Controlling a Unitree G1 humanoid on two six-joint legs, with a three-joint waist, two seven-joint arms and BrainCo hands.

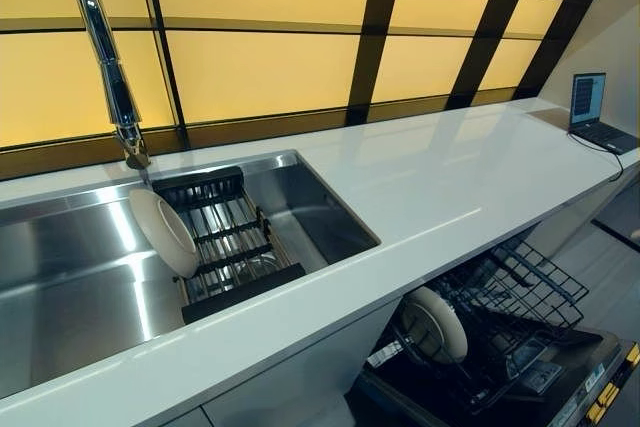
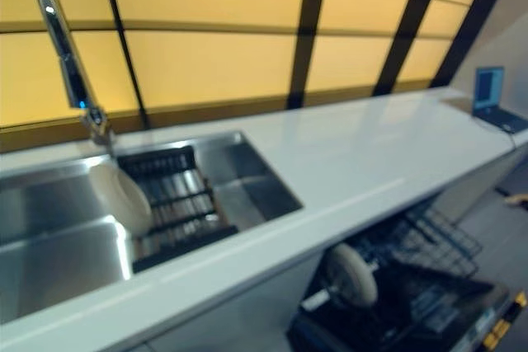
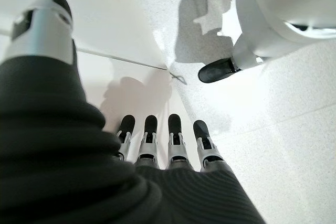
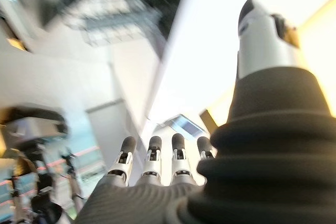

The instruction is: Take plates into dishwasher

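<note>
Hanging empty, left hand (image 3: 157,145) fingers straight over pale floor; right hand (image 4: 157,161) likewise relaxed, holding nothing. White countertop (image 1: 450,177) under amber wall panels, laptop (image 1: 592,107) at far end. Steel sink (image 1: 70,267): black rack (image 1: 235,242), one plate (image 1: 163,232) leaning upright. Open dishwasher rack (image 1: 500,317) below: another plate (image 1: 435,324) standing.

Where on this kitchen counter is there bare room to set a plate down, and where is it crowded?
Free: the white counter between the sink and the laptop, and the bare sink floor left of the plate. Crowded: the black rack the plate leans in, and the dishwasher rack, already holding one plate.
</note>
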